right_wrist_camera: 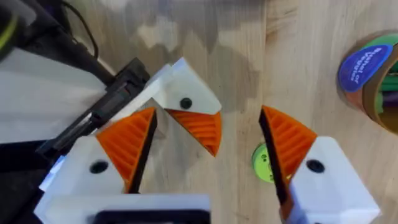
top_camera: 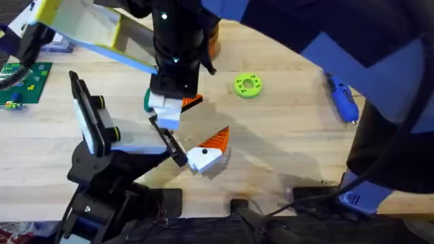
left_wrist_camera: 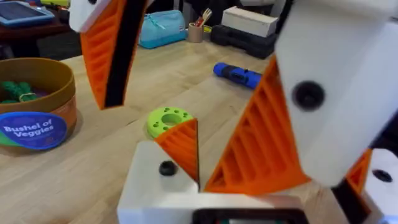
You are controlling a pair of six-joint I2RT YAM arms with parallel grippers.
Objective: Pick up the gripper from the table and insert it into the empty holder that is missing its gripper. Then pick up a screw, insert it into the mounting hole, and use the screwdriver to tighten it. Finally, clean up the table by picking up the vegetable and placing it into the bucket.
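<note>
I see one finger of my left gripper, white with an orange ribbed pad, at the end of its dark rail (top_camera: 169, 144), well above the desk (top_camera: 285, 149). In my right wrist view the same finger is close ahead of the right gripper (right_wrist_camera: 205, 158), nearer its one finger than the other, and not between the pads. Those fingers (right_wrist_camera: 127, 143) stand wide apart and hold nothing. From overhead the right gripper (top_camera: 169, 108) hangs just above the left gripper, under the dark bulk of its arm.

The left gripper (left_wrist_camera: 186, 93) is also spread wide, with nothing between its orange pads; the white and orange piece (left_wrist_camera: 168, 158) shows low in its wrist view, but I cannot tell whether it is part of the fingers or touches them.

The lime-green disc (top_camera: 247, 85) lies beyond the piece, well apart from it. The bucket (left_wrist_camera: 37, 106) stands off to one side of the left fingers, its blue label reading "Bushel of Veggies", with green pieces inside. The screwdriver (top_camera: 341, 98) lies far from both grippers, flat on the desk; in the left wrist view I see it (left_wrist_camera: 239, 73) past the disc (left_wrist_camera: 166, 119).

A green circuit board (top_camera: 24, 81) sits on the left side of the desk.
</note>
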